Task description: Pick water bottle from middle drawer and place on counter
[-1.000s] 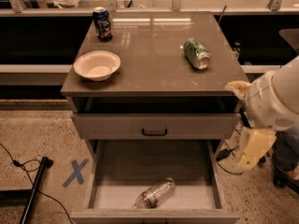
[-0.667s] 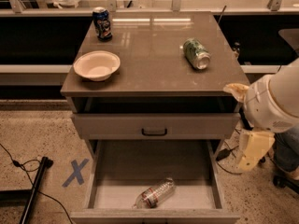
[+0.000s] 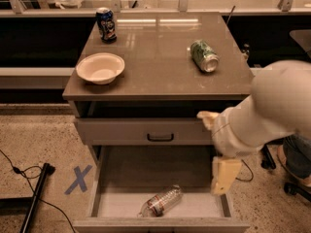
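The water bottle (image 3: 160,201) lies on its side on the floor of the open middle drawer (image 3: 116,204), near its front. The counter (image 3: 155,57) tops the cabinet above it. My gripper (image 3: 221,174) hangs at the end of the white arm (image 3: 272,106), pointing down over the drawer's right side. It is above and to the right of the bottle and not touching it.
On the counter a white bowl (image 3: 100,68) sits front left, a blue can (image 3: 106,24) stands at the back left, and a green can (image 3: 204,55) lies on the right. The upper drawer front (image 3: 160,137) is slightly open. A blue X (image 3: 77,179) and a black pole (image 3: 34,198) are on the floor at left.
My arm has swung left and inward from the cabinet's right side. The gripper now hangs over the right side of the open drawer. The bottle has not moved.
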{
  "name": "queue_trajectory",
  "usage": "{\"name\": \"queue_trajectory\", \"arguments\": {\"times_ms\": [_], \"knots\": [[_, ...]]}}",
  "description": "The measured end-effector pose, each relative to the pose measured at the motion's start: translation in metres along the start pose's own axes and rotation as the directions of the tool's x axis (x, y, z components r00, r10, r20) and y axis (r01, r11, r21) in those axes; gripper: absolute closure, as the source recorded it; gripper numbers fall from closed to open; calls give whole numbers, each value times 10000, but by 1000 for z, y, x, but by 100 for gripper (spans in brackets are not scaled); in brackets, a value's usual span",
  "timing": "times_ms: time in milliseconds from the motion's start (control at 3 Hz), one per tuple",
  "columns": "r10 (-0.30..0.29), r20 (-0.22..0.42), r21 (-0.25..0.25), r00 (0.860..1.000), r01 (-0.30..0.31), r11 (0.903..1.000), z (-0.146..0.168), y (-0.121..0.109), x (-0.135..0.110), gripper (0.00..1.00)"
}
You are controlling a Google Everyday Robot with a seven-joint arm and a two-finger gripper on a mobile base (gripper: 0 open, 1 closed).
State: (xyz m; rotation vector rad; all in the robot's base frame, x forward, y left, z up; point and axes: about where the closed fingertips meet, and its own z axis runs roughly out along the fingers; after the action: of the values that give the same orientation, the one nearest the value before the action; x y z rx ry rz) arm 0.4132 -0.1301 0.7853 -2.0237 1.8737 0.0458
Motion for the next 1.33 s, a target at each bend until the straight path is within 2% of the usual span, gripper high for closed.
{"name": "queue_trajectory", "arguments": {"times_ms": [333,1000,1333], "knots": [[-1103,-4,45,9939,1103,9939,58,26,-18,0],[-1152,-175,21,9932,1153,9933,59,26,-19,0],[-1794,-228,-162,9835,1791,9837,101,38,-26,0]]}}
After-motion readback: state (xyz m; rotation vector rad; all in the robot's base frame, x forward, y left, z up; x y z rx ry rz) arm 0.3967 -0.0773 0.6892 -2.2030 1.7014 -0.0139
